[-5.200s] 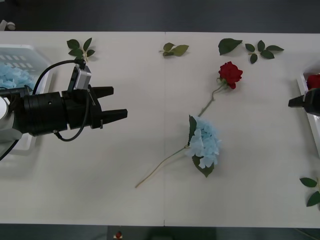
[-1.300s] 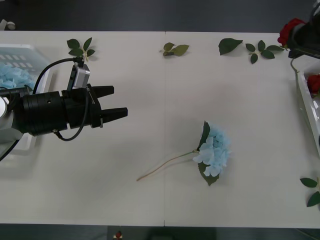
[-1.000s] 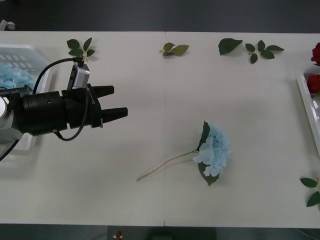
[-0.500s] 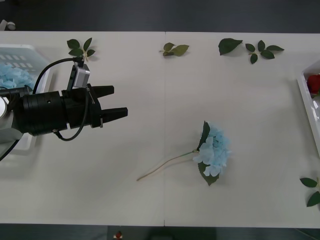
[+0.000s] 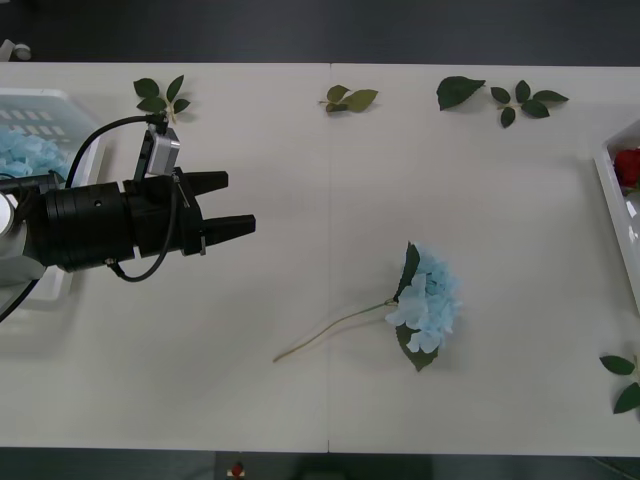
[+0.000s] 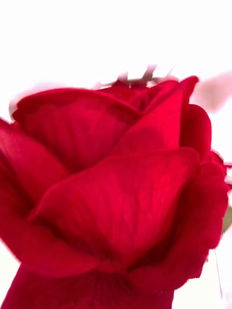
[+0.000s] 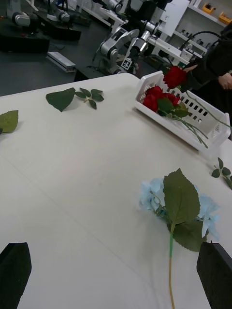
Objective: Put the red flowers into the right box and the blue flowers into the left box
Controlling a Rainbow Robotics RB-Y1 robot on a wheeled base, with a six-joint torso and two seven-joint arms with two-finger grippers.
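Since earlier frames: red rose and right claw gone from bench centre and front view's right edge; rose (image 7: 174, 76) now seen held above right box (image 7: 181, 116), bloom close before right wrist camera (image 6: 116, 193). Right claw's grip is shut on the rose's stem. More red flowers (image 7: 154, 98) lain in right box. One blue flower (image 5: 428, 303) lain on bench (image 5: 330, 200), right of centre, stem toward left. Left claw (image 5: 232, 206) hung released over bench's left part, beside left box (image 5: 60, 105) holding blue flowers (image 5: 25, 155). Loose leaf sprigs (image 5: 500, 98) scattered along far edge.
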